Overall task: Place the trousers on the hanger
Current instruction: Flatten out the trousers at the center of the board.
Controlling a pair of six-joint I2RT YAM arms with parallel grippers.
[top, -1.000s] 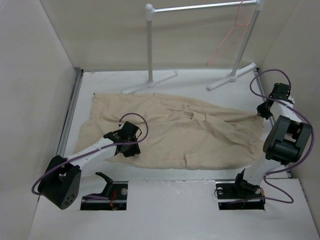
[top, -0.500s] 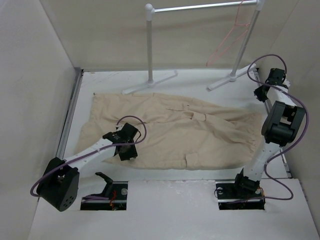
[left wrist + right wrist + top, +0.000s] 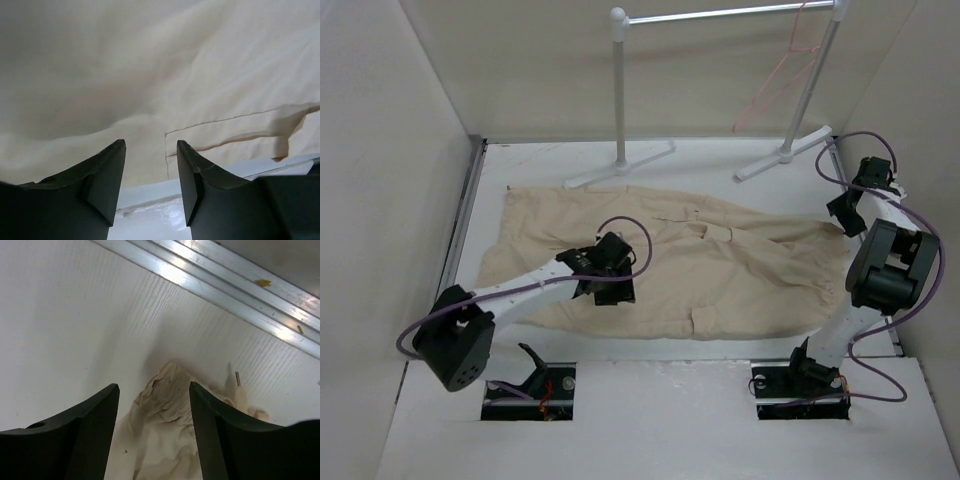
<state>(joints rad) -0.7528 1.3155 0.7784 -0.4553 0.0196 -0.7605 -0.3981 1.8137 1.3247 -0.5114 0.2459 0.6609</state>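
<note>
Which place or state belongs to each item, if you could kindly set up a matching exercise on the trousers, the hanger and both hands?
Things:
1. trousers
2. hanger
3. left hand
4. right hand

Places:
A. hanging on the white rail
B. open, at the trousers' crumpled right end
C. spread out on the table
D. open, above the trousers' left half

Pairs: 1-C, 2-A, 3-D, 4-B

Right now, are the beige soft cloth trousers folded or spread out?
Spread out. The beige soft cloth trousers lie flat at full length across the white table, only wrinkled and bunched at their right end.
</note>
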